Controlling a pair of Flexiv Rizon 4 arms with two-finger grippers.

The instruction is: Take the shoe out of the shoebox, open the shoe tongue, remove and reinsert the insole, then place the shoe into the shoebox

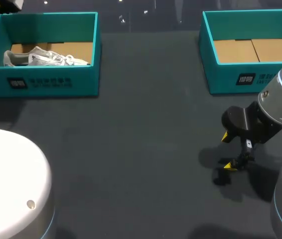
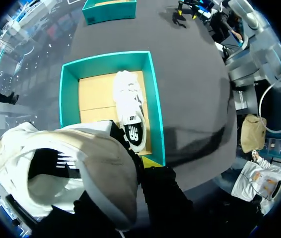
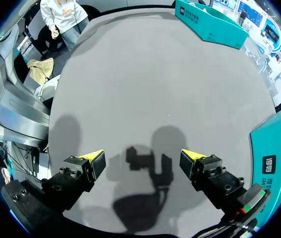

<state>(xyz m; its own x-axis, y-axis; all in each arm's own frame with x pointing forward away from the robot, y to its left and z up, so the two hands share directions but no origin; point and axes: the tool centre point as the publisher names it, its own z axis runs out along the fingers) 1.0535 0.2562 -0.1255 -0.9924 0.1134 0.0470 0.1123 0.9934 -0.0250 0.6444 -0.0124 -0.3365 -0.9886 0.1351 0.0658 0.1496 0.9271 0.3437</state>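
Looming pale shoe [image 2: 81,168] masking most of left hand [image 2: 148,163], perhaps held

Left hand [image 1: 4,5] — mostly cut off in head view.

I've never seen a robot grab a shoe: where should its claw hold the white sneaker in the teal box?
Probably from above: the walls of the teal cardboard shoebox block every side. Pinch the white lace-up sneaker across its laced middle, its narrowest part; it lies along one wall, so space there is tight.
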